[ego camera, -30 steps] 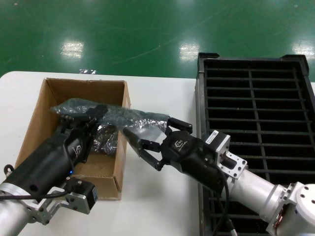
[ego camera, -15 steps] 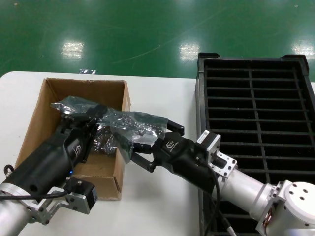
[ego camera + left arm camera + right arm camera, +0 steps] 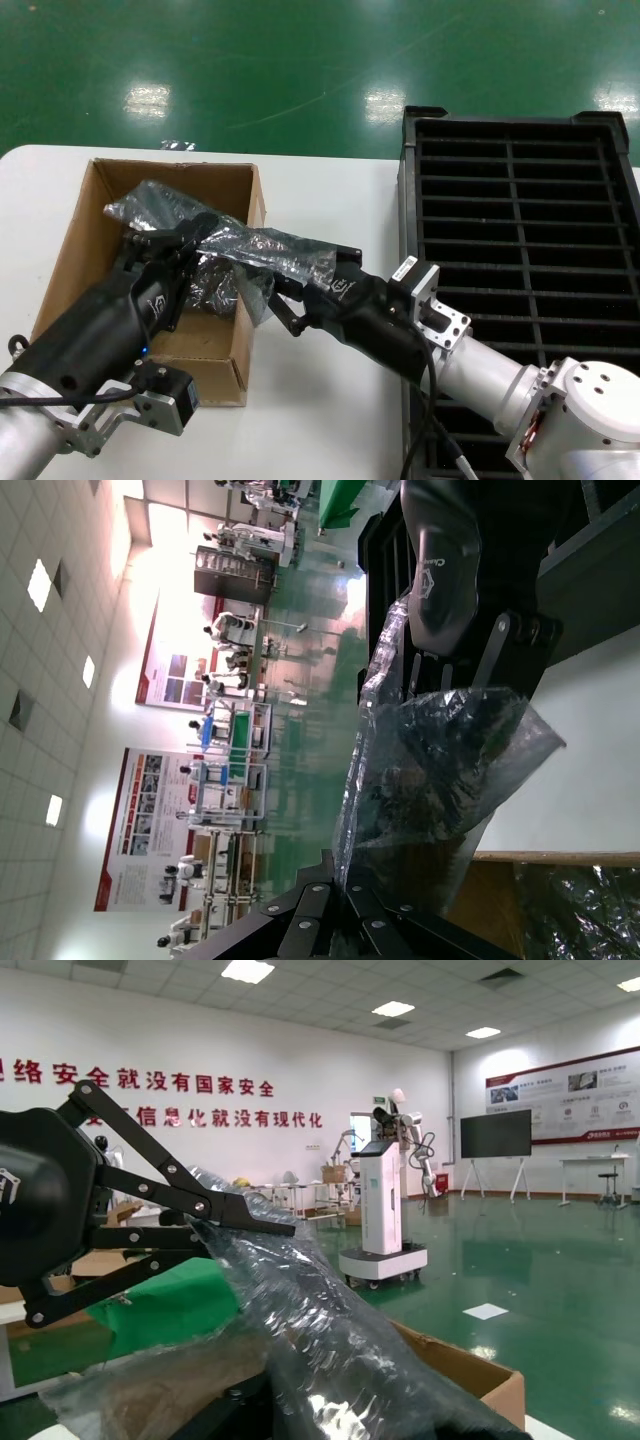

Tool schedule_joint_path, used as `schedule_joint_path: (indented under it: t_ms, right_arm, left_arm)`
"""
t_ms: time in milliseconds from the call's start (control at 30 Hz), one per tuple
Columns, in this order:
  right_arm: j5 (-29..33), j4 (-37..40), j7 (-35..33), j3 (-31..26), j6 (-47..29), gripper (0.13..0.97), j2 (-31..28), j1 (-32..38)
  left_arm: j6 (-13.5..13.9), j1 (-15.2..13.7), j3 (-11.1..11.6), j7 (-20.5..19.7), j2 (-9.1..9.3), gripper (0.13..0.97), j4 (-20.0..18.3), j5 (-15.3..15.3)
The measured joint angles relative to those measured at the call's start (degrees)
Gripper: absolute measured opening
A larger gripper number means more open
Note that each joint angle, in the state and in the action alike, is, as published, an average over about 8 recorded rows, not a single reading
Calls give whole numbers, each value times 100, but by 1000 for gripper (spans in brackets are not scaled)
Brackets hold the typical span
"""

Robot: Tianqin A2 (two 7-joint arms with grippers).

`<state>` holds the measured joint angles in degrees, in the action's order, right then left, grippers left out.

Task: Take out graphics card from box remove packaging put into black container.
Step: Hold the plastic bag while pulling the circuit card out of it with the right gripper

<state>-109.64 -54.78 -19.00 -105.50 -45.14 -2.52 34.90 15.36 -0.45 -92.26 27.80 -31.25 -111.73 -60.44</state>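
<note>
Graphics card not discernible: the crinkled packaging (image 3: 255, 250) is limp and empty. Right claw (image 3: 283, 300) tips buried under the bag; slightly open and closing. Left claw (image 3: 165, 240) fingertips masked by the same plastic. Black container (image 3: 520, 130) cut off by the head view's right edge.

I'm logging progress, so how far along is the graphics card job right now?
Early stage. The left tool holds an empty plastic bag lifted over the cardboard box; the right tool is at the bag's free end. The bag has no card in it, and the black tray shows no cards.
</note>
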Motion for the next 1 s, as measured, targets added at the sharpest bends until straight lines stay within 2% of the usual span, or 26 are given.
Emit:
schedule_joint_path:
  t_ms: [100, 367, 1000]
  right_arm:
    - [-7, 44, -14, 31, 1, 321, 11, 21]
    - [42, -373, 215, 17, 58, 206, -147, -164]
    - [171, -2494, 1191, -130, 288, 193, -1117, -1159]
  left_arm:
    - [0, 0, 0, 0, 0, 139, 0, 0]
    - [0, 0, 0, 0, 0, 139, 0, 0]
    - [0, 0, 0, 0, 0, 139, 0, 0]
